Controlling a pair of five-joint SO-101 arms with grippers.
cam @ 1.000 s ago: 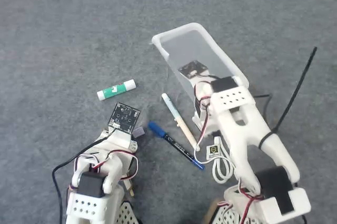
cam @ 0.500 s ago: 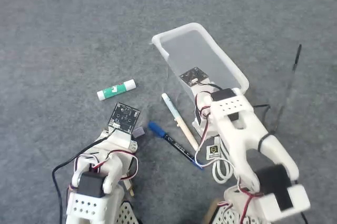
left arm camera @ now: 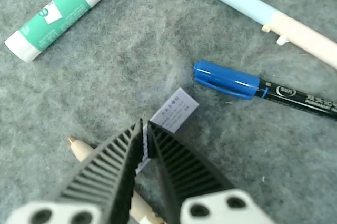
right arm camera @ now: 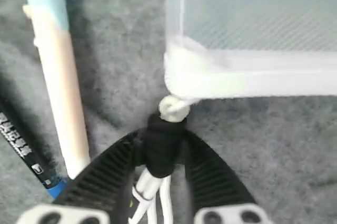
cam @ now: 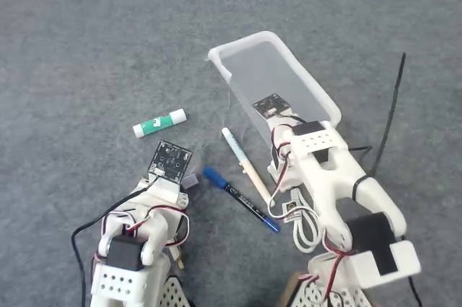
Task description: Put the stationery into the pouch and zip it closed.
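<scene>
Zipper pull (right arm camera: 160, 153) clenched in my right end effector (right arm camera: 160, 142), pouch (right arm camera: 237, 79) corner just ahead; my left end effector (left arm camera: 144, 126) clenched, eraser (left arm camera: 175, 110) just beyond tips.

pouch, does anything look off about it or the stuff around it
The pouch looks empty, while the glue stick, blue pen, pale pen and eraser lie on the mat outside it. Yet the right pincer is shut on the black tab at its corner.

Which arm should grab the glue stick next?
Left. The left arm has its jaws nearer the glue stick; the right arm has its jaws shut on the zipper pull of the pouch.
</scene>
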